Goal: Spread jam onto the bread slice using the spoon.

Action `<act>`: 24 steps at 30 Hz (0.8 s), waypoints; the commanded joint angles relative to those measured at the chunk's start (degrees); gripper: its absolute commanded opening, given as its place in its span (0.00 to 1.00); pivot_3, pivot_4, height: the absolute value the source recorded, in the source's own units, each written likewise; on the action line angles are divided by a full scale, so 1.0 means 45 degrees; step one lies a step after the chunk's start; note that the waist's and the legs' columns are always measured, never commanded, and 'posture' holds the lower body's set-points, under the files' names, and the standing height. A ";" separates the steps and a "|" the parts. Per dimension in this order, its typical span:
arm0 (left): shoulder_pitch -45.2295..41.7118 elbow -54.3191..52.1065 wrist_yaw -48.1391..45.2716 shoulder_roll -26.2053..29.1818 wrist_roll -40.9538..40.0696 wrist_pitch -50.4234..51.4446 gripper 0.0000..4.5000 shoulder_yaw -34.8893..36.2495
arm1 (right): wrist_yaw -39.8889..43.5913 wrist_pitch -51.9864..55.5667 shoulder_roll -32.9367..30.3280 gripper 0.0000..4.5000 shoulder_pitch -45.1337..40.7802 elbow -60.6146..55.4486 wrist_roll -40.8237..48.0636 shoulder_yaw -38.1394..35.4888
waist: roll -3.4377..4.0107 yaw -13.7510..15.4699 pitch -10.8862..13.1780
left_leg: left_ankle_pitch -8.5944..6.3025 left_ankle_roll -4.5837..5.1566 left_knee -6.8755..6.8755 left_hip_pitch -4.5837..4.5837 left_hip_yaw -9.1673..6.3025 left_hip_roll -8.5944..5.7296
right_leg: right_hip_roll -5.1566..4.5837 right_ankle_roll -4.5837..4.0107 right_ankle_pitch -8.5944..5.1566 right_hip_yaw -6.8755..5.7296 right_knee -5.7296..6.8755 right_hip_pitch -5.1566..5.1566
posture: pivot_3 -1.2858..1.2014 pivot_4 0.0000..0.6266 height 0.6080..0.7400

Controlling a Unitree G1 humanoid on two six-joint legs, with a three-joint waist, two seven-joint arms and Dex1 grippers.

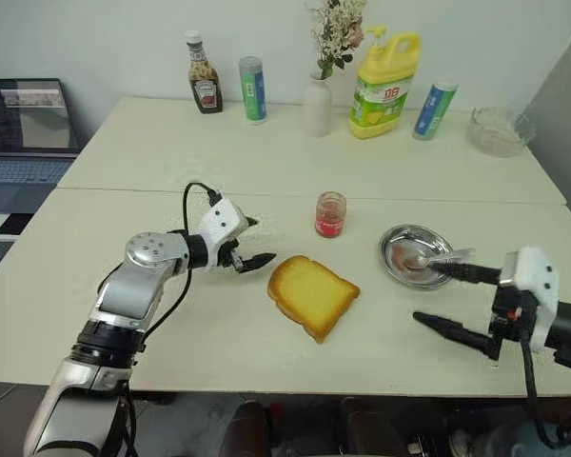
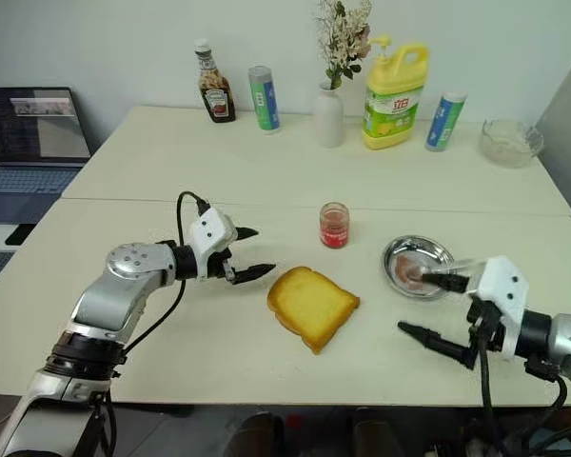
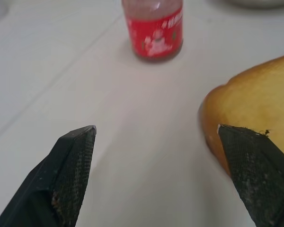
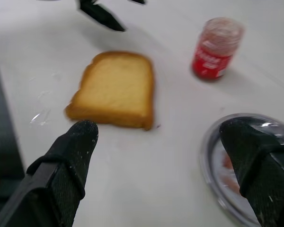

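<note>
Looking down, I see bare bread slice [image 1: 313, 296] at centre, jam [image 1: 330, 213] jar just above it, spoon [image 1: 436, 258] in a steel dish [image 1: 406, 245] at right. Left gripper [image 1: 252, 242] and right gripper [image 1: 447, 300] both spread, empty; spreading looks unstarted.

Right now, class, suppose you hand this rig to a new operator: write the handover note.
Left end effector: open, empty, beside the bread.
Right end effector: open, empty, near the dish.
Square golden-yellow toast slice: lies bare on the table.
Small clear glass jar of red jam: upright behind the toast.
Shiny silver metal spoon: rests in the round steel dish.
Done: no jam visible on the bread.
Left: pick up spoon, scoop, spread.
</note>
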 commanded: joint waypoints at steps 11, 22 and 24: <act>0.0189 -0.4227 -0.2781 0.1107 -0.1012 0.0077 0.98 -0.1190 | -0.5510 0.0313 0.4933 1.00 0.0036 0.1737 0.0686 -0.1786 | 0.0023 -0.0152 -0.0018 | 0.0007 0.0008 0.0005 0.0052 0.0050 0.0010 | 0.0022 0.0008 0.0002 0.0076 0.0015 0.0012 | 0.52 0.24 1.00; -0.0593 -0.4413 -0.2713 -0.0067 -0.1167 0.0215 0.98 -0.1636 | -0.7295 0.1040 0.6330 1.00 -0.3869 0.7359 0.1752 -0.1728 | 0.0044 -0.0147 -0.0020 | 0.0007 0.0021 -0.0013 0.0039 0.0099 0.0015 | 0.0036 -0.0034 0.0026 0.0119 0.0006 -0.0015 | 0.52 0.24 1.00; -0.0640 -0.4576 -0.2761 -0.0163 -0.1414 0.0501 0.98 -0.1605 | -0.7272 0.1053 0.6305 1.00 -0.4291 0.7972 0.1922 -0.1755 | 0.0047 -0.0143 -0.0017 | 0.0007 0.0021 -0.0012 0.0039 0.0102 0.0015 | 0.0036 -0.0035 0.0027 0.0120 0.0006 -0.0015 | 0.52 0.24 1.00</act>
